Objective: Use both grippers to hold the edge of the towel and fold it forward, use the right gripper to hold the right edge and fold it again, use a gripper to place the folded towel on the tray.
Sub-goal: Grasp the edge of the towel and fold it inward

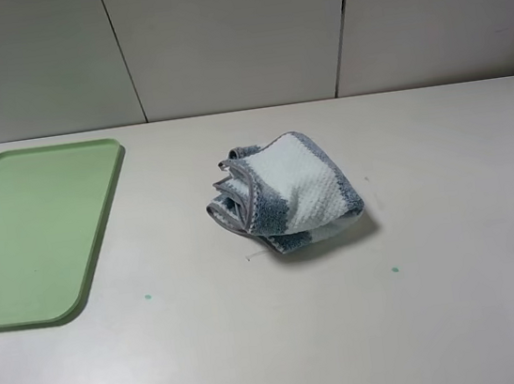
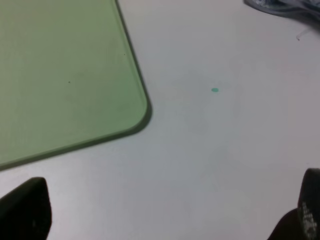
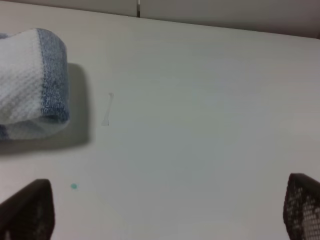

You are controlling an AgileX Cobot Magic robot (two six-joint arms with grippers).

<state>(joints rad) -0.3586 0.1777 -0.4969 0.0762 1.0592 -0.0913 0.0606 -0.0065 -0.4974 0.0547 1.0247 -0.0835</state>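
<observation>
1. Towel [image 1: 284, 193]: one, lying on the table [image 1: 451, 223], well apart from the tray [image 1: 35, 231] and to its right in the high view.
2. Tray: one, light green, flat, with rounded corners and a low rim.
3. Grippers: two.
   - Left gripper [image 2: 165, 212]: above the table just beside the tray's rounded near corner, black fingers [image 2: 25, 210] spread wide, gripping nothing.
   - Right gripper [image 3: 165, 210]: beyond the towel on the side away from the tray, fingers [image 3: 27, 210] likewise wide apart, holding nothing.
4. Green dots: two on the table, one [image 1: 147, 296] near the tray's near corner, the other [image 1: 395, 269] farther from the tray than the towel.
5. Look of the towel: loosely bunched into a rumpled roll, waffle weave, broad white and blue-grey stripes, thin grey hem [image 1: 250, 193] curling along the side facing the tray.
</observation>
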